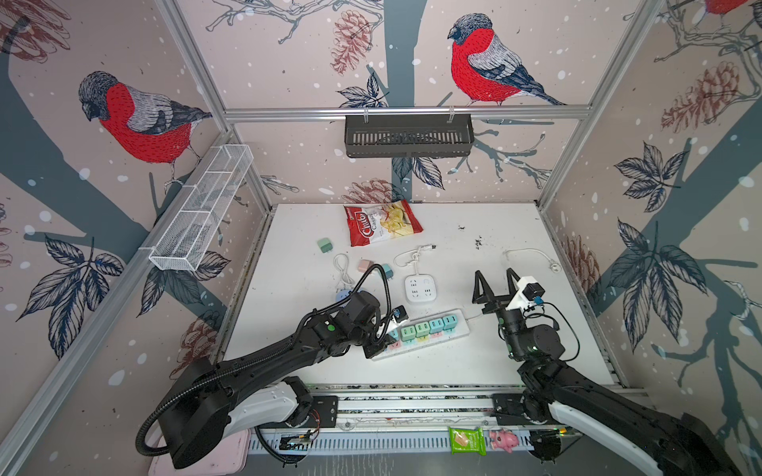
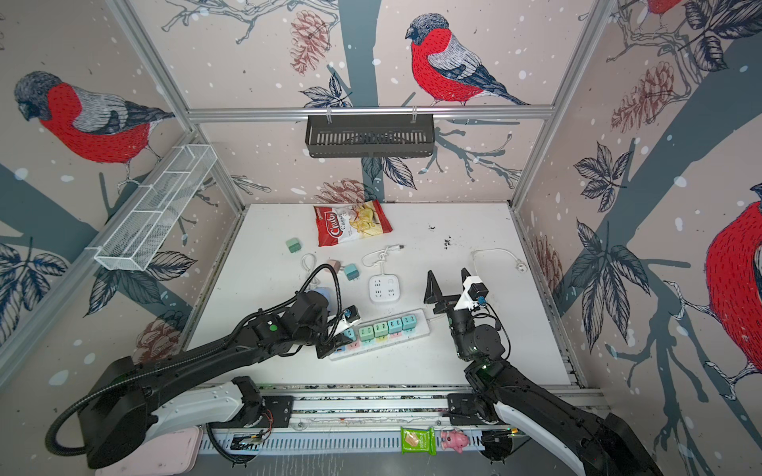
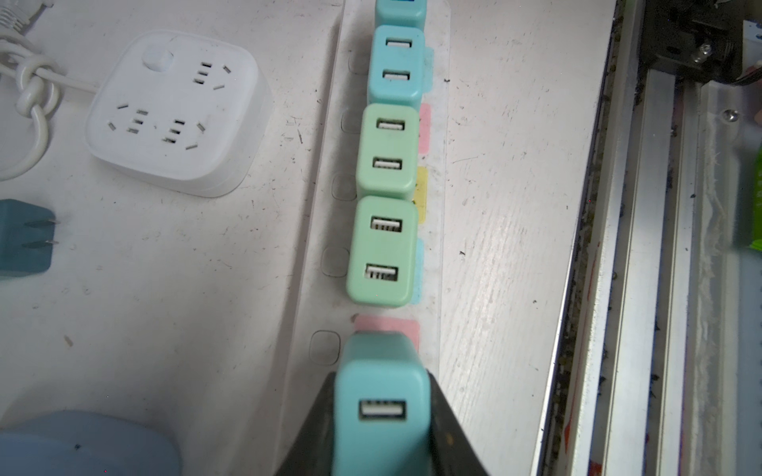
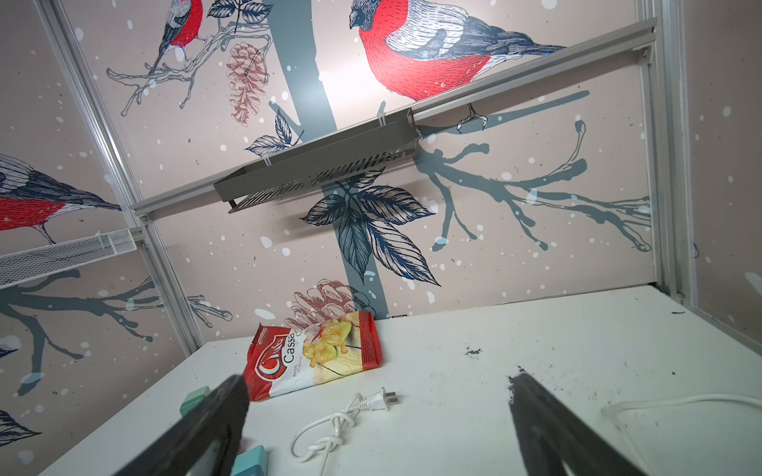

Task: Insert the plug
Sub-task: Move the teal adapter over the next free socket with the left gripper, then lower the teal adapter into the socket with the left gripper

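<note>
Teal plug (image 3: 381, 408) between left fingers (image 3: 447, 437), over power strip (image 3: 330, 222) with four chargers (image 3: 383, 251)

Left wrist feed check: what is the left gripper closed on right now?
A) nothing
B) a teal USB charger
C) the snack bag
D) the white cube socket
B: the left gripper is shut on the teal USB charger, its black fingers flanking both sides, at the power strip next in line after the seated green charger.
</note>
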`<state>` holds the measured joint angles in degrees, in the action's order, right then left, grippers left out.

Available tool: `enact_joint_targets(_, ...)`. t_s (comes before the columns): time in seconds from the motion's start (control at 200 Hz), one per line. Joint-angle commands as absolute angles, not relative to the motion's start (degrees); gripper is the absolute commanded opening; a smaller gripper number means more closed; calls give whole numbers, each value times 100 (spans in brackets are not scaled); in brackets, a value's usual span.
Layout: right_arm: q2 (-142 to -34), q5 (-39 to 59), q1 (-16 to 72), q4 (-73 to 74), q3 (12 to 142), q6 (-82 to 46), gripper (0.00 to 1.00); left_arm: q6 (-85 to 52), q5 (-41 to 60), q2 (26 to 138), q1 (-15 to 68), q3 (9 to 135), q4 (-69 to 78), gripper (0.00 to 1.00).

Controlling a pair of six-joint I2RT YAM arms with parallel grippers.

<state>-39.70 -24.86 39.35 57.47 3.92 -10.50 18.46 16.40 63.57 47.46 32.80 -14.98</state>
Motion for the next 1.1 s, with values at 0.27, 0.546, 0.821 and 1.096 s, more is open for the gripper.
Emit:
enact_joint_targets(0.27,-3905,-2520,3836,5673,420,-1292,100,1846,1617,6638,4816,3390,-1480,0)
enact_joint_targets(0.546,-3868,-2523,3737,5614,402,-1432,100,1847,1573,6749,4860,3428,-1481,0)
enact_joint_targets(0.821,-3853,-2495,3648,5546,411,-1581,100,1944,1533,6903,4859,3472,-1450,0)
enact_joint_targets(1.096,-3843,-2496,3558,5476,389,-1725,100,2060,1433,6911,4859,3419,-1454,0)
